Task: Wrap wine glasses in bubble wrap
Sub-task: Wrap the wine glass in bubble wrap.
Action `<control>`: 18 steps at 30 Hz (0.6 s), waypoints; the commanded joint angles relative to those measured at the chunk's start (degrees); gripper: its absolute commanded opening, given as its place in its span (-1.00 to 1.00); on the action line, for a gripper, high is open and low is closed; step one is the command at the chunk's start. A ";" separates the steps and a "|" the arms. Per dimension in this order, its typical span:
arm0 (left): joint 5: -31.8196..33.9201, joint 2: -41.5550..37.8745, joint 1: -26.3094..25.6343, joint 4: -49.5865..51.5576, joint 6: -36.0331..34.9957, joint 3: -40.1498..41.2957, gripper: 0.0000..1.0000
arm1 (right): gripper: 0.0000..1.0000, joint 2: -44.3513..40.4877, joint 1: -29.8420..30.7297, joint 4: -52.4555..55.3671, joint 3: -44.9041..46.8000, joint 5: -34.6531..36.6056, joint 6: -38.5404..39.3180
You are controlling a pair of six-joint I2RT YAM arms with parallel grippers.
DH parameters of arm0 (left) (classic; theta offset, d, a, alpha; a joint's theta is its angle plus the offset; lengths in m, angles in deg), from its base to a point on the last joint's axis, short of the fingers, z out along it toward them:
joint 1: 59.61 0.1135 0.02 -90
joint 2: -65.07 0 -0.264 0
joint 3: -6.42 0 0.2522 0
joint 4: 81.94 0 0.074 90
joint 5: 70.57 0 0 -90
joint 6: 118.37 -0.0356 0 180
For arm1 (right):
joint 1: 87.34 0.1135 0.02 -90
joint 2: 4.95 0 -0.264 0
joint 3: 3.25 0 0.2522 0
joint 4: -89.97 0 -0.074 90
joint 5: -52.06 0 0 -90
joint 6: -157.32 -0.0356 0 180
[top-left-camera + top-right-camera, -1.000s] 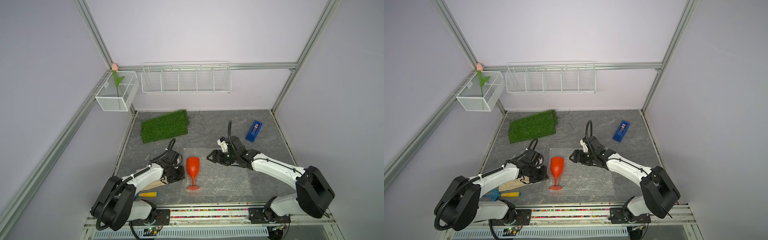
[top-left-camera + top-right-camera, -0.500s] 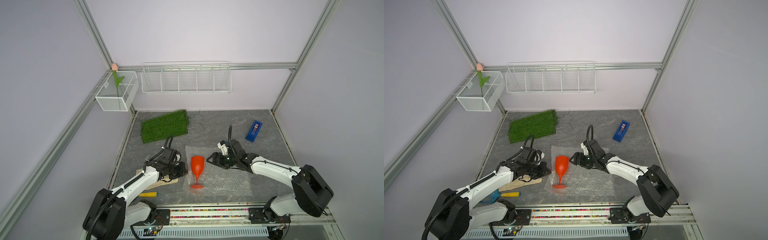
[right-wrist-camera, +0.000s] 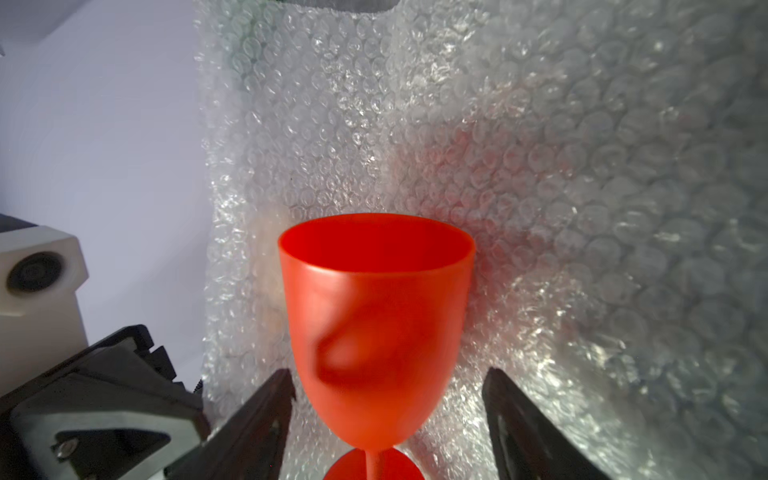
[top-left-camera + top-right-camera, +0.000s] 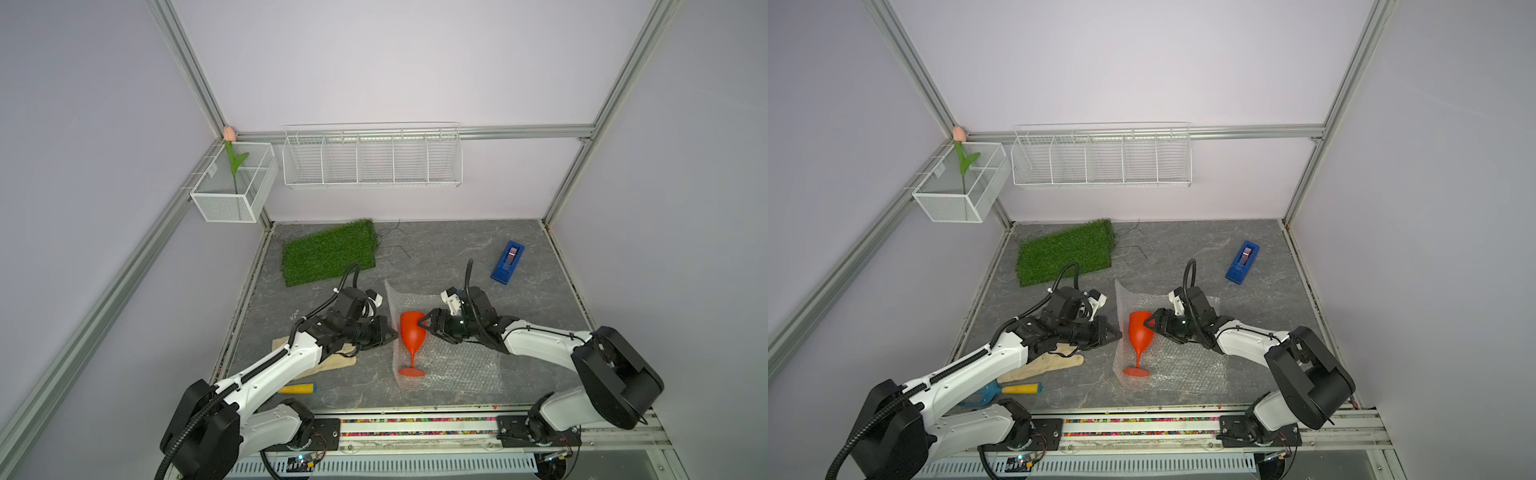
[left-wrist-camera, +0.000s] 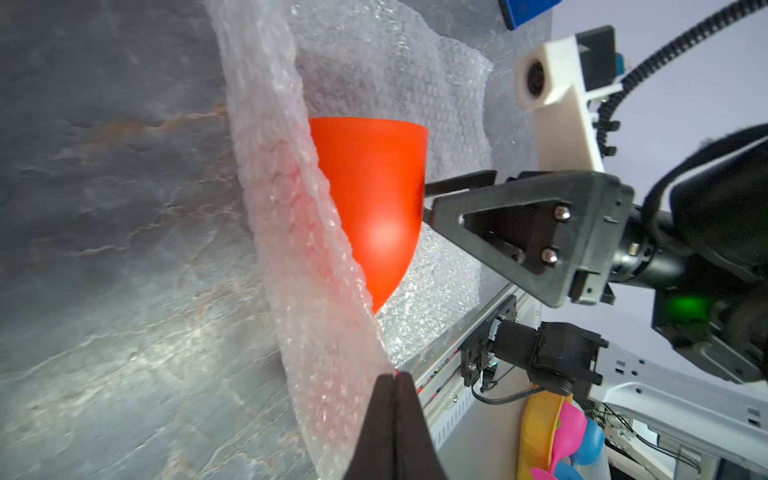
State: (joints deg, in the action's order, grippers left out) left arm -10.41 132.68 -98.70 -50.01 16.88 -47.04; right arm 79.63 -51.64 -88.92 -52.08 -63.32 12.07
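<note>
Since a second ago, the bubble wrap (image 4: 457, 365) is no longer lying flat: its left edge is now standing up beside the goblet (image 4: 411, 332). The goblet is sitting further toward the right arm, and the right pincer (image 4: 424, 323) is reaching closer to the cup. In both top views the goblet (image 4: 1140, 330) is lying on its side on the sheet, toward the front of the grey table (image 4: 457, 253) and well apart from the grass mat (image 4: 328, 253) at the back. The left pincer (image 4: 392, 332) is sitting just beside the cup on its left, and the right pincer (image 4: 1148, 323) is meeting it from the right. In the left wrist view the left pincer (image 5: 395, 376) is clamping tight on the raised edge of the bubble wrap (image 5: 291, 208). That flap is leaning against the goblet (image 5: 374, 208), while the right pincer (image 5: 424, 199) is reaching the cup's far side. In the right wrist view the right pincer (image 3: 388, 374) is standing wide, one finger on each side of the goblet (image 3: 374, 311), with a gap showing beside one finger. The bubble wrap (image 3: 498, 166) is rising behind the cup like a wall.
</note>
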 commanded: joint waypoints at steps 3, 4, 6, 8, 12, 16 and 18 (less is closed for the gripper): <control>0.47 3.56 -3.75 -5.25 3.55 -2.76 -1.00 | 0.50 -0.60 -0.94 -1.61 1.71 -0.37 -1.00; 0.62 4.26 -4.63 -6.11 3.95 -3.15 -1.00 | 0.50 -0.96 -1.29 -1.64 2.07 -0.29 -0.94; 0.71 5.76 -6.24 -8.38 5.23 -3.68 -1.00 | 0.50 -1.45 -1.68 -1.51 2.69 -0.37 -0.92; 0.75 7.71 -8.22 -10.09 6.01 -4.75 -1.00 | 0.50 -1.89 -2.28 -1.50 3.19 -0.74 -0.91; 0.89 11.94 -11.26 -12.49 7.29 -6.72 -1.00 | 0.50 -3.65 -3.82 -1.69 4.77 -1.34 -1.17; 1.52 14.82 -12.45 -14.05 7.91 -7.27 -1.00 | 0.43 -8.24 -6.06 3.10 5.58 0.15 0.37; 1.38 15.98 -12.91 -15.28 8.34 -7.49 -1.00 | 0.43 -11.18 -6.52 9.41 4.49 2.44 2.87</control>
State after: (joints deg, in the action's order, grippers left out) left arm -10.00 147.39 -111.05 -62.21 23.42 -52.79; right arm 71.96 -57.50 -86.19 -47.23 -62.84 12.60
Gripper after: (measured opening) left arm 0.047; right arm 0.716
